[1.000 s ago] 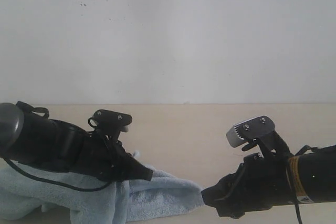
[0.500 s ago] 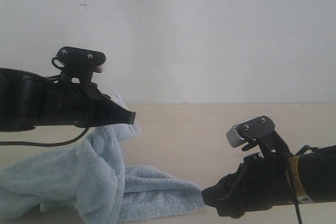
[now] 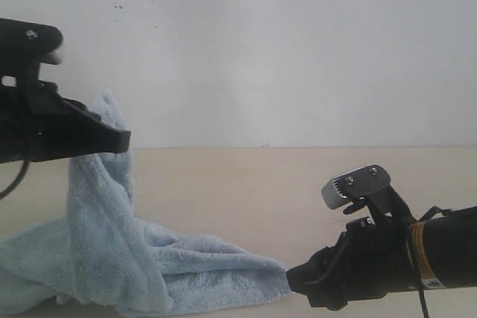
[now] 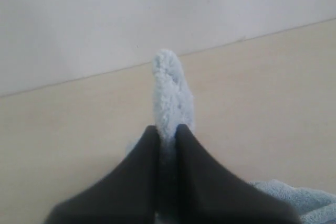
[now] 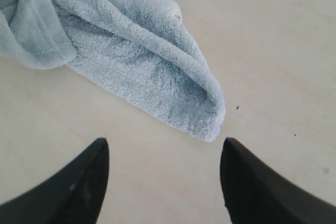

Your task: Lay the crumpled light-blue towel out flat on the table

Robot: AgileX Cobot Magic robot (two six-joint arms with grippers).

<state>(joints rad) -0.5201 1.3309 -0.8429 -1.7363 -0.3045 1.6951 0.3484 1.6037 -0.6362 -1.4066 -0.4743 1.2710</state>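
Exterior: towel is mostly heaped on table, with one fold held high by left fingers. Right fingers are low beside its free end.
Left wrist: fold is pinched tight.
Right wrist: fingers are spread wide and empty. Corner lies just ahead and should be pinched next, then drawn outward.

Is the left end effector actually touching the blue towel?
Touching. The left wrist view shows the left end effector shut on a fold of the towel, which pokes out from between its fingers.
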